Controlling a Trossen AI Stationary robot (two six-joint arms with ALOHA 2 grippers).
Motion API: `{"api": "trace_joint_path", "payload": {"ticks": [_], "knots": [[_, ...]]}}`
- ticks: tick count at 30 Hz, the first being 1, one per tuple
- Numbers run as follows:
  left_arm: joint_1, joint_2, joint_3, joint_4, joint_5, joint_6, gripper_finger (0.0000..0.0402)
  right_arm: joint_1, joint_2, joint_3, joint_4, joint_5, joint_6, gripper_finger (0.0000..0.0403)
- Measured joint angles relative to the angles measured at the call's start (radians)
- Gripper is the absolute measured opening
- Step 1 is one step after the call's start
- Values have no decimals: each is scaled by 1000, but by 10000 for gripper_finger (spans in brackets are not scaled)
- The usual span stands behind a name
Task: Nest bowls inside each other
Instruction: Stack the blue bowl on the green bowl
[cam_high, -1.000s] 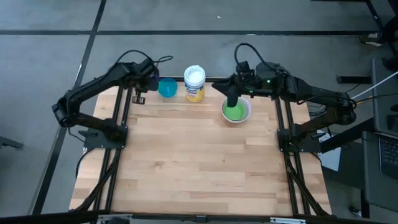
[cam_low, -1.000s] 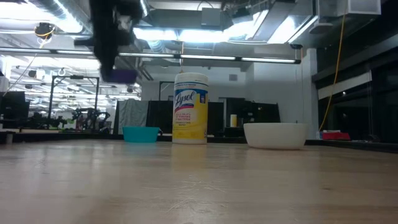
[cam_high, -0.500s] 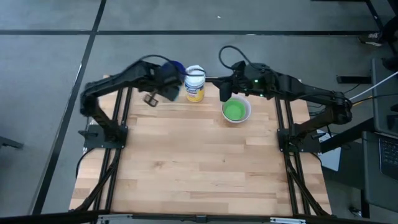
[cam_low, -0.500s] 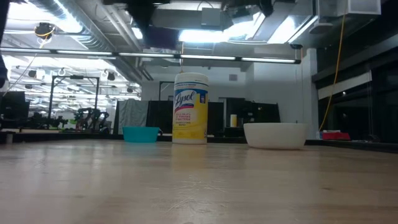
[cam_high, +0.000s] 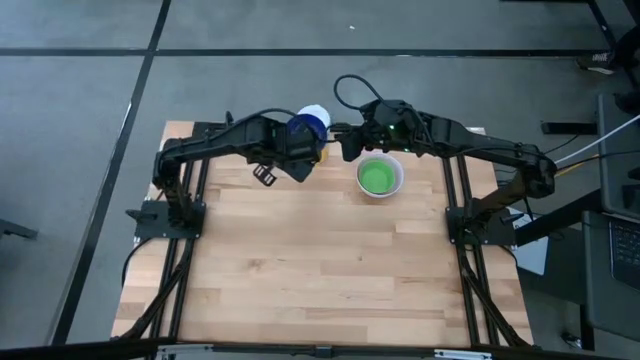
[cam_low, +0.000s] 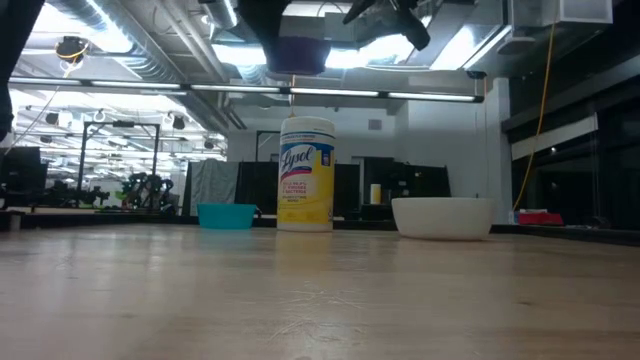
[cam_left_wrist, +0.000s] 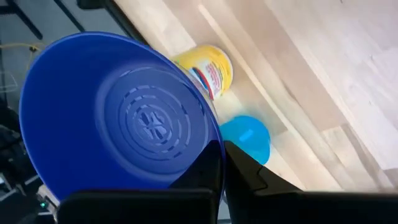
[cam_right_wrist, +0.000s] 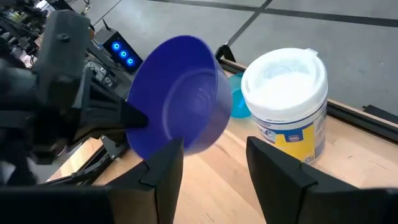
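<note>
My left gripper (cam_high: 297, 143) is shut on the dark blue bowl (cam_high: 304, 127) and holds it high over the table's far edge, beside the yellow-labelled container (cam_low: 306, 175). My right gripper (cam_right_wrist: 214, 171) is open and hangs just to the right of that bowl with nothing between its fingers. The green bowl (cam_high: 376, 178) sits nested in the white bowl (cam_high: 396, 184), which stands on its base at the far right. The teal bowl (cam_low: 227, 215) stands on its base left of the container; in the high view my left arm hides it. My left gripper pinches the dark blue bowl's rim (cam_left_wrist: 213, 144), one finger (cam_left_wrist: 202, 171) inside the bowl and one outside. The bowl is lifted clear of the table and tipped on its side, its open mouth toward my left wrist.
The container's white lid (cam_right_wrist: 286, 71) stands right under the held bowl and between the two grippers. Bare wooden tabletop (cam_high: 320, 260) stretches from the middle toward the near edge. Black frame rails (cam_high: 185, 250) run along both table sides.
My left gripper has carried the dark blue bowl from the table's far left corner toward the right and upward, to above the container, rolling so that the bowl tipped onto its side. My right gripper has left the green bowl and gone left toward the blue bowl.
</note>
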Motion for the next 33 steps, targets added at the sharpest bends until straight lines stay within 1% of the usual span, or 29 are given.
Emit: {"api": "trace_joint_path", "payload": {"ticks": [6, 11, 17, 27, 32, 33], "knots": [[-37, 24, 89, 4, -13, 27, 2, -11, 1, 0, 4, -11, 2, 182], [-48, 51, 151, -4, -10, 42, 2, -21, 10, 0, 21, -33, 4, 175], [-48, 70, 154, -9, -6, 36, 2, -22, 30, 1, 60, -55, 8, 167], [-18, 76, 156, -2, 38, 30, 1, -23, 34, 10, 63, -83, -1, 182], [-19, 76, 157, 0, 53, 22, 1, -22, 34, 14, 60, -96, -9, 177], [-18, 76, 157, 10, 57, 22, 1, -22, 34, 14, 64, -111, -9, 176]]}}
